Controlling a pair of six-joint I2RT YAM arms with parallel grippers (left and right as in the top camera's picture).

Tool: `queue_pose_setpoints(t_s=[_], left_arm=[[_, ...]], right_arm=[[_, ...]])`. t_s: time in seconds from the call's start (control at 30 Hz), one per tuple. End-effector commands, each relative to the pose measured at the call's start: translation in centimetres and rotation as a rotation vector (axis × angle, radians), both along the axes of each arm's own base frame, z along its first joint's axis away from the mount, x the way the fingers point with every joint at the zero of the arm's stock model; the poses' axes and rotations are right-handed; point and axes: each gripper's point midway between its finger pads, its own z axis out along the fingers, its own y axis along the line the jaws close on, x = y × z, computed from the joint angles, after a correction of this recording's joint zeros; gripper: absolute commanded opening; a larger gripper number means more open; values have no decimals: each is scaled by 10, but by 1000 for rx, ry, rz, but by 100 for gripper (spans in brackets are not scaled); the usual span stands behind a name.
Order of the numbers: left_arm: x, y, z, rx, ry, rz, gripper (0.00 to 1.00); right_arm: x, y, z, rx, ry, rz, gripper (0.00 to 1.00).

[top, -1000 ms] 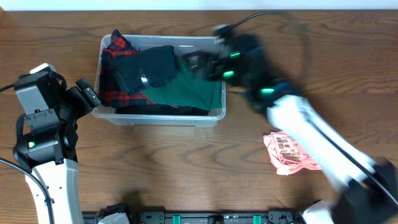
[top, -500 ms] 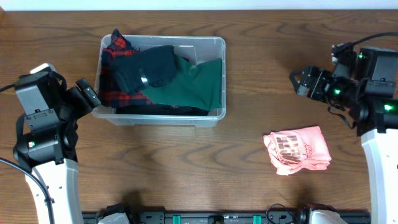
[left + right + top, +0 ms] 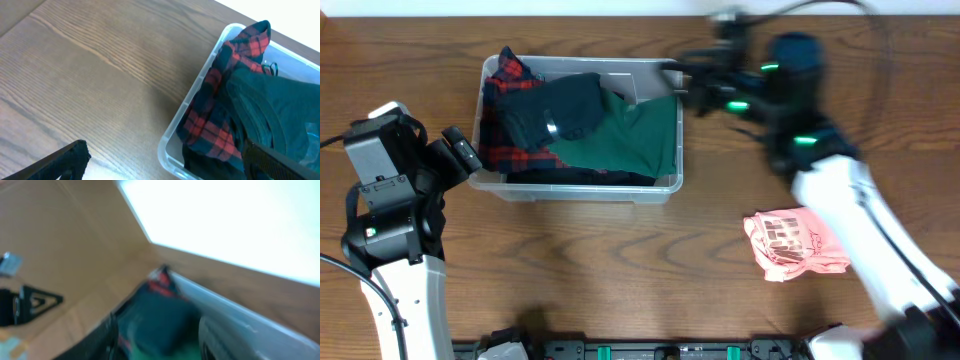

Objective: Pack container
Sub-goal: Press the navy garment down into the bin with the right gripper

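The clear plastic container [image 3: 578, 189] stands at the back left of the table. It holds a red plaid garment [image 3: 500, 95], a dark navy garment [image 3: 560, 110] and a green garment [image 3: 635, 140]. My right gripper [image 3: 682, 82] is motion-blurred over the container's far right corner. In the right wrist view its fingers [image 3: 157, 340] are spread open above the clothes. My left gripper [image 3: 460, 155] is open and empty beside the container's left wall [image 3: 172, 130]. A folded pink garment [image 3: 795, 245] lies on the table at the right.
The wooden table [image 3: 620, 270] stretches in front of the container. A dark rail [image 3: 670, 350] runs along the table's front edge. A pale wall shows behind the table in the right wrist view [image 3: 225, 215].
My right arm swung from the table's right side back left to the container's far right corner. The pink garment stays on the table. The left arm has not moved.
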Motion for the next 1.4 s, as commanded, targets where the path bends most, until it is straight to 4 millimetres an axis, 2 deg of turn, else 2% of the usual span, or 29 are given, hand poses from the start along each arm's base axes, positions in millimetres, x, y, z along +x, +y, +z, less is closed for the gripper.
queue_pose_setpoints(t_s=[0.0,0.13,0.23,0.3,0.33,0.43,0.5,0.57,0.63,0.77,0.9,1.0,1.03,1.1,1.17,1.3,1.37], left_arm=[[-2,3,-1,-4,2,24,98],[-2,3,-1,-4,2,24,98],[-2,3,-1,-4,2,24,98],[-2,3,-1,-4,2,24,98],[-2,3,-1,-4,2,23,98],[-2,3,-1,-4,2,23,98],[-2,3,-1,-4,2,23,98],[-2,3,-1,-4,2,23,98],[-2,3,-1,-4,2,24,98],[-2,3,-1,-4,2,24,98],[-2,3,-1,-4,2,24,98],[-2,3,-1,-4,2,24,98],[-2,3,-1,-4,2,24,98],[-2,3,-1,-4,2,23,98],[-2,3,-1,-4,2,24,98],[-2,3,-1,-4,2,23,98],[-2,3,-1,-4,2,24,98]], right_arm=[[0,57,-33,37,23,51,55],[12,99,-69,73,-27,46,56],[26,112,-113,71,22,-11,54],[36,111,-149,48,96,-64,51],[44,105,-177,18,155,-103,50],[51,94,-221,0,285,-136,47],[47,93,-235,16,355,-90,46],[46,90,-234,27,375,-47,47],[46,88,-221,52,371,-23,52],[37,89,-169,108,315,54,59],[19,95,-110,153,220,118,65],[10,102,-82,158,135,107,67],[10,103,-79,155,120,93,67],[14,106,-81,150,111,22,61],[23,107,-92,133,111,-75,59],[19,124,-128,66,118,-115,45],[14,133,-153,20,139,-121,45]])
